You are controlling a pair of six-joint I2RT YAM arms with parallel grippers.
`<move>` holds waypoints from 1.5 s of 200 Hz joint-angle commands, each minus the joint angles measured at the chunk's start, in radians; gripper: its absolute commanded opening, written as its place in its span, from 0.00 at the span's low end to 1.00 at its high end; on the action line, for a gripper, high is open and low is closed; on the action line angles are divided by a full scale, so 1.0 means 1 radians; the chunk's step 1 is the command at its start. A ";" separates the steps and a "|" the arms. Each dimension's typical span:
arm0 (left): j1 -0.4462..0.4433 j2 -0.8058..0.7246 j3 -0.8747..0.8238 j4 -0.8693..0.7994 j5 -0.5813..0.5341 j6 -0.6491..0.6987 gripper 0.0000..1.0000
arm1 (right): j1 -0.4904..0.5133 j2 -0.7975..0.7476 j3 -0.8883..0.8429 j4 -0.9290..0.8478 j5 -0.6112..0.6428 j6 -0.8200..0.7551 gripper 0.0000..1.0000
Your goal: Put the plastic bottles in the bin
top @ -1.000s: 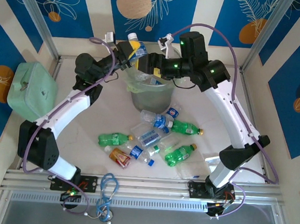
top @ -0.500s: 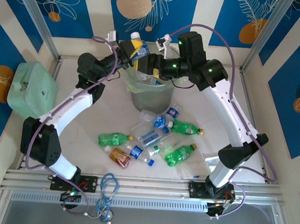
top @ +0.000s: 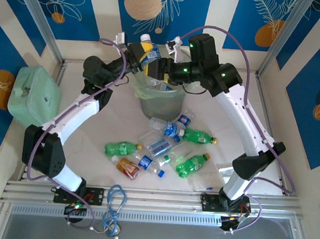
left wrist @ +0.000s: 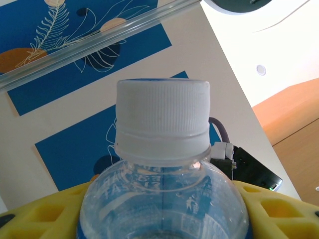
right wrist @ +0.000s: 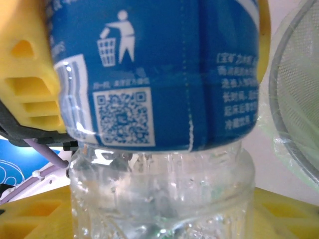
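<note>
Bottle point(top: 149, 51) held above bin point(top: 160, 105) rim
Left gripper point(top: 141, 58) and right gripper point(top: 157, 68) each appear clamped on it; probably light, thin-walled, slick, crushable, so grip the labelled body with moderate force

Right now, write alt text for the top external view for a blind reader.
The left arm and right arm meet above the bin, gripping one upright blue-labelled bottle between them. Before the bin lie loose bottles, green, clear and one amber; a mint-green case sits left.
</note>
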 commanded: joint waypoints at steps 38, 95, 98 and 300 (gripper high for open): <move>-0.013 0.014 0.033 -0.017 0.014 0.029 0.55 | 0.005 -0.004 0.003 0.017 -0.004 0.004 0.61; -0.012 0.001 0.056 -0.159 0.007 0.133 0.87 | 0.000 -0.006 0.000 0.010 0.017 0.002 0.59; -0.012 -0.003 0.059 -0.175 0.005 0.145 0.96 | 0.000 -0.006 -0.002 0.009 0.018 0.001 0.59; 0.022 -0.346 -0.159 -1.143 -0.461 0.632 0.91 | -0.137 0.275 0.308 -0.271 0.281 -0.110 0.58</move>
